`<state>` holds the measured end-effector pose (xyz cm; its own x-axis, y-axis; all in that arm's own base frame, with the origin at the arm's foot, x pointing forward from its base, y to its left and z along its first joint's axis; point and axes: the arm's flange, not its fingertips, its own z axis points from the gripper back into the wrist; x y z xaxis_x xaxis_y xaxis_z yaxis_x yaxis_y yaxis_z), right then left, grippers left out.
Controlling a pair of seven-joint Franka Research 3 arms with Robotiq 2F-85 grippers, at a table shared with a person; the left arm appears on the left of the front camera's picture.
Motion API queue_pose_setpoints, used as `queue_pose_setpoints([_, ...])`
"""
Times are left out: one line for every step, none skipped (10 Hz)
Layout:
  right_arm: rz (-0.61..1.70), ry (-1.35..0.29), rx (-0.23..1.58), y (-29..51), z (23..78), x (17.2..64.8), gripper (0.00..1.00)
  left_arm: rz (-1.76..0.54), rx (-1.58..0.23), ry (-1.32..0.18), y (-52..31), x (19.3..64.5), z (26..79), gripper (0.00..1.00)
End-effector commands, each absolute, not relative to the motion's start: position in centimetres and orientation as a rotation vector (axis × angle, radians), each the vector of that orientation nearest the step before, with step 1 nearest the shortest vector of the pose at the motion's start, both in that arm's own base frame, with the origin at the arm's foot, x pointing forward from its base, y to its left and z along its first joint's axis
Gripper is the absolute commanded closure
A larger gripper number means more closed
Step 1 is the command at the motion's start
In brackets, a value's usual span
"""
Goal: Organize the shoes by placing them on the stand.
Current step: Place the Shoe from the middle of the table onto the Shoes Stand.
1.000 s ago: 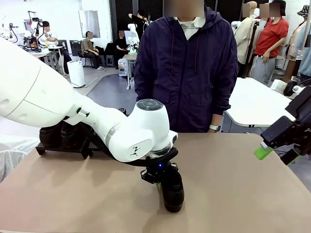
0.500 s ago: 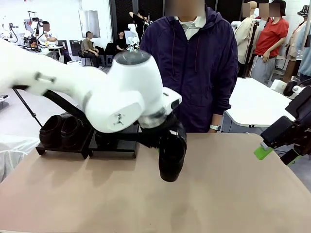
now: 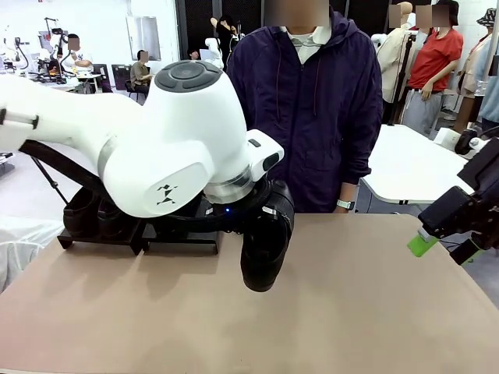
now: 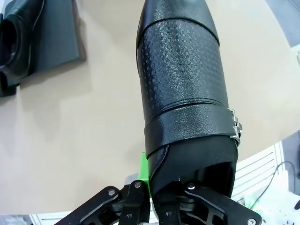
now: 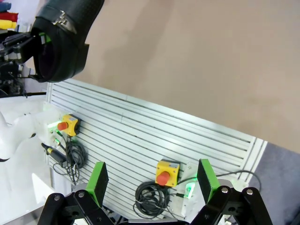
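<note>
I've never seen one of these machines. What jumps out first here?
A big white left arm fills the picture's left, its hand shut on a black shoe lifted above the brown table. Behind, more shoes sit on a low black stand, and a person watches from the far side.

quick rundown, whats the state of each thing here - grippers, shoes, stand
left gripper: shut on the shoe's heel end
held shoe: off the table, toe pointing to the far side
right gripper: open, holding nothing
shoes on stand: two side by side at its left end
stand: on the table, right part partly hidden by the arm
</note>
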<state>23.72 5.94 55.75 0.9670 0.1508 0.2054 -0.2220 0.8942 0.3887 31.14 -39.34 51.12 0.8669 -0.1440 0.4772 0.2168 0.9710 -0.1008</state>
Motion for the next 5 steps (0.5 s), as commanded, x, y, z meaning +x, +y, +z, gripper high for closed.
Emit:
queue_pose_setpoints([0.2,-0.172,0.451,5.8,55.9,23.7,0.0,-0.206,-0.169,-0.489,-40.0,32.0,51.9,1.0])
queue_pose_setpoints([0.2,-0.172,0.451,5.8,55.9,23.7,0.0,-0.206,-0.169,-0.489,-40.0,32.0,51.9,1.0])
queue_pose_setpoints([0.2,-0.172,0.451,5.8,55.9,23.7,0.0,-0.19,-0.153,-0.478,-39.7,31.6,50.8,1.0])
queue_pose_setpoints([0.2,-0.172,0.451,5.8,55.9,23.7,0.0,-0.212,-0.149,-0.492,-38.8,33.1,50.6,1.0])
queue_pose_setpoints([0.2,-0.172,0.451,5.8,55.9,23.7,0.0,-0.137,-0.155,-0.599,-35.9,35.8,50.8,1.0])
